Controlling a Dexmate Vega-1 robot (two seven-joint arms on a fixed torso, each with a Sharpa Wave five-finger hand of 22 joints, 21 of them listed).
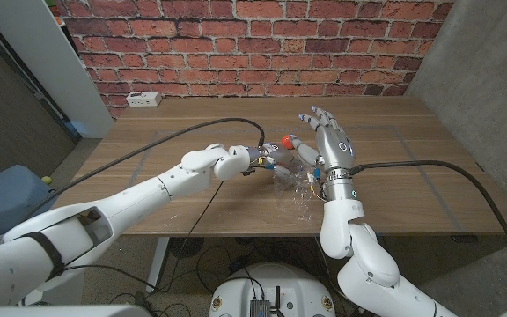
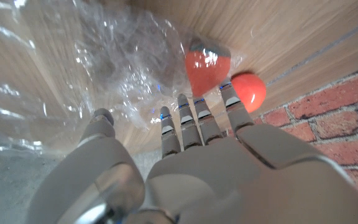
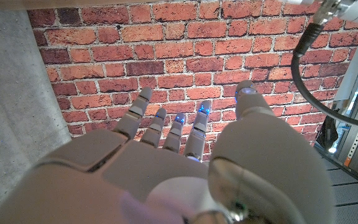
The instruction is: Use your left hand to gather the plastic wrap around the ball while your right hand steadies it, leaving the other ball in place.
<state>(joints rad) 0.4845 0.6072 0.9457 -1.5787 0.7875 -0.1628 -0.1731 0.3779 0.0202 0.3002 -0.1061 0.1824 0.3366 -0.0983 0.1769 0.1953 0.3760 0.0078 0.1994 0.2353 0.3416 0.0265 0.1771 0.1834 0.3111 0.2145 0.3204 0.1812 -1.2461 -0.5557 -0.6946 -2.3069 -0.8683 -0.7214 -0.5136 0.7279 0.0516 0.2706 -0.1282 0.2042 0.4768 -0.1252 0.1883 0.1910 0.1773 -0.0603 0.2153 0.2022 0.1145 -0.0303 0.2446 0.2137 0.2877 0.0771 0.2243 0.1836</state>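
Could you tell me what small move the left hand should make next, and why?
Probably close the left hand on the plastic wrap: its fingers reach toward the wrap near a red ball but grip nothing visible yet.

My left hand (image 1: pixel 255 162) reaches in from the left over the middle of the table (image 1: pixel 148 132), fingers at the far edge of the plastic wrap (image 1: pixel 290 180). My right hand (image 1: pixel 330 134) stands just right of the wrap. One ball (image 2: pixel 206 66) lies in the wrap's far side, I think; the other ball (image 2: pixel 249 90) sits just beyond it, toward the brick wall (image 1: pixel 253 44) behind the table.
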